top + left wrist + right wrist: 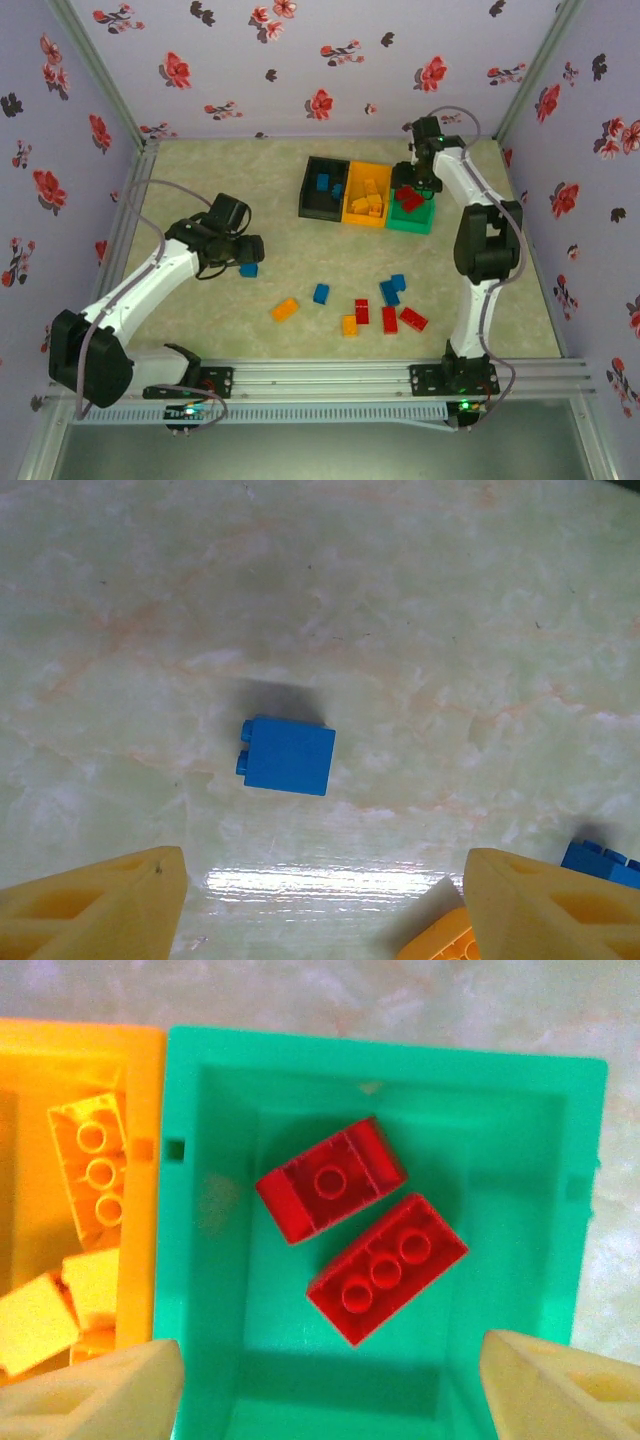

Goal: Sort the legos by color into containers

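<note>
We see the left gripper (pixel 322 905) spread wide and empty over a small blue rectangular plastic brick (pixel 287 756), which lies alone on the marbled tabletop (pixel 450 600) with its studs facing sideways. The right gripper (pixel 330 1385) is also spread and empty, above the green plastic bin (pixel 380 1045). Two red studded bricks (pixel 330 1180) lie inside it, angled, just beside each other. Yellow bricks (pixel 95 1170) sit in the adjoining orange bin (pixel 80 1040).

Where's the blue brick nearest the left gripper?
Top view: the blue brick lies on the table beside the left gripper, left of the other loose bricks.
</note>
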{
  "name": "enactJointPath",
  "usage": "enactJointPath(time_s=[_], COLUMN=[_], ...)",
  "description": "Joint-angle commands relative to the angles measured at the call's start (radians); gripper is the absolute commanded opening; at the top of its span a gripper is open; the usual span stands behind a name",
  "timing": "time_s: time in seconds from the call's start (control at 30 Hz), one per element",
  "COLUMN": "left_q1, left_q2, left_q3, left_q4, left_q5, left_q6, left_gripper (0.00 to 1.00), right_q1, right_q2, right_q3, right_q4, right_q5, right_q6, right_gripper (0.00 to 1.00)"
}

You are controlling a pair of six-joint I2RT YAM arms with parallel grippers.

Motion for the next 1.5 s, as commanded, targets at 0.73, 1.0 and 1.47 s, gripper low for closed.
enactJointPath(time_s=[0.73,1.0,1.47], left_q1=[0.006,0.007,0.009], left_q2=[0.065,0.097,0.193], left_q3=[0.001,0.001,0.025], left_q4=[-0.003,0.007,0.009], left_q5=[-0.017,-0.016,-0.014], left_q6=[-0.019,-0.016,-0.002], left_gripper=[0.76,0.76,0.76], right_q1=[0.48,0.604,0.638], right_q2=[-0.414,-0.401,-0.367], right_q3=[-0.569,-0.631,-0.606], right_q4=[0.322,0.381,0.375], right_q5=[0.033,0.035,0.038], right_q6=[0.307,0.371,0.365], right_gripper=[0.77,0.77,0.77])
